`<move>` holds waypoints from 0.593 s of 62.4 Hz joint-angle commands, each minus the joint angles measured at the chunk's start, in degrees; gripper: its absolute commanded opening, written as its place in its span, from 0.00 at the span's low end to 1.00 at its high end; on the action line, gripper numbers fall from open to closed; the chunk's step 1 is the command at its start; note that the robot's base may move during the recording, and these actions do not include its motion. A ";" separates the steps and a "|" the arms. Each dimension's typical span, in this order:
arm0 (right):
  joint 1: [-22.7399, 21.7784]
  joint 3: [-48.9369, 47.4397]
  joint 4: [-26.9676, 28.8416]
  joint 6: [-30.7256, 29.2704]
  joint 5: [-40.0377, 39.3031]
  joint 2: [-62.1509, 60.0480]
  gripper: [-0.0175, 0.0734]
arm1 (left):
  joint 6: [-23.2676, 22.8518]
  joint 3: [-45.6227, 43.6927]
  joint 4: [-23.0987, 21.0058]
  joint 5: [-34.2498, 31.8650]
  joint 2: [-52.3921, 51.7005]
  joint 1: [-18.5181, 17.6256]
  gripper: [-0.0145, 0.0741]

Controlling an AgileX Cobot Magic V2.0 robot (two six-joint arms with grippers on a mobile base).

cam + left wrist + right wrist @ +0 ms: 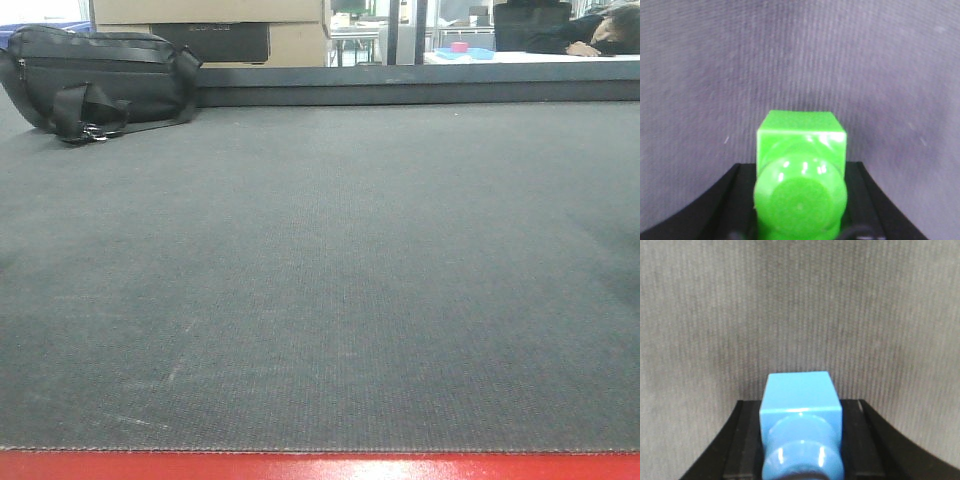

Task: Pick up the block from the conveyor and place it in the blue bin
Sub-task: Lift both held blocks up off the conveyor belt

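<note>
Only the front view shows the black shoulder bag, lying at the far left of the conveyor; no arm appears there. Above the belt, the left wrist view shows a green block between the black fingers of the left gripper. The right wrist view shows a blue block against the right gripper. Both blocks' near ends blur into rounded knobs. The fingers show, so I can tell that each gripper is clenched on its block.

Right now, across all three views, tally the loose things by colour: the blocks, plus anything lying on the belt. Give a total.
green block: 1
blue block: 1
black bag: 1
Total: 3
</note>
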 commanded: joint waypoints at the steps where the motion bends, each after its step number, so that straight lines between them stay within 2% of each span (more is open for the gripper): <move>1: -0.05 0.23 0.03 -0.57 -0.10 -3.19 0.01 | 1.87 0.66 -1.78 0.13 -4.76 0.13 0.04; 9: -0.05 1.00 0.03 -2.02 -4.86 -9.10 0.01 | 7.17 4.50 -7.77 -3.84 -11.72 0.13 0.04; 13: -0.05 2.91 0.03 -2.02 -10.22 -13.52 0.01 | 11.48 8.70 -11.59 -9.06 -16.63 -0.33 0.04; 29: -0.05 14.07 0.03 -2.02 -26.38 -30.18 0.01 | 11.77 25.98 -17.12 -29.13 -33.82 -2.83 0.04; 37: -0.05 21.79 0.03 -2.02 -34.09 -40.50 0.01 | 11.77 33.02 -17.66 -38.12 -42.72 -2.81 0.04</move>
